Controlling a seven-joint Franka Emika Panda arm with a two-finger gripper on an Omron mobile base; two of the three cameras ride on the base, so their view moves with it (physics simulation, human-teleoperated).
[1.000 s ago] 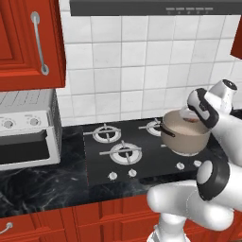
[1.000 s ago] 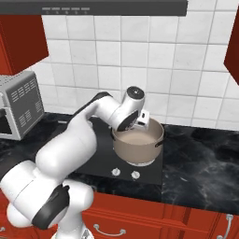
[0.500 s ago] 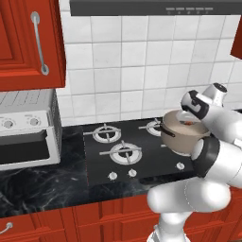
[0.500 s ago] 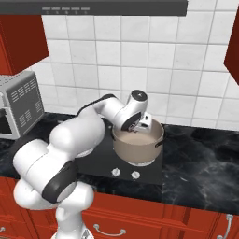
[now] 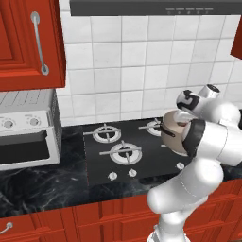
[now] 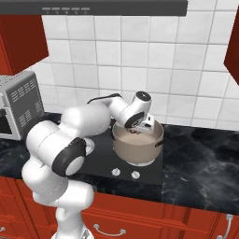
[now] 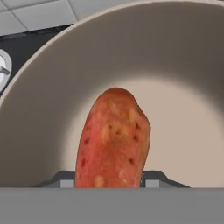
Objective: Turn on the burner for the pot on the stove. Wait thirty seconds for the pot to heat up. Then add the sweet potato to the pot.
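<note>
Your claw [image 6: 136,131] is closed partway on the sweet potato [image 7: 113,139], holding it by one end with its long axis pointing down into the pot [image 6: 138,147]. The pot's pale floor lies straight beyond the tip, walls ringing it well apart. It sits at the stove's [image 5: 101,163] front right corner, so release room looks open all round.

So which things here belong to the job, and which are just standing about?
Job:
- wide taupe-brown metal pot
- orange-brown oblong sweet potato, held in the tool over the pot
- black glass stove

Standing about:
- white toaster oven
- red cabinets
</note>
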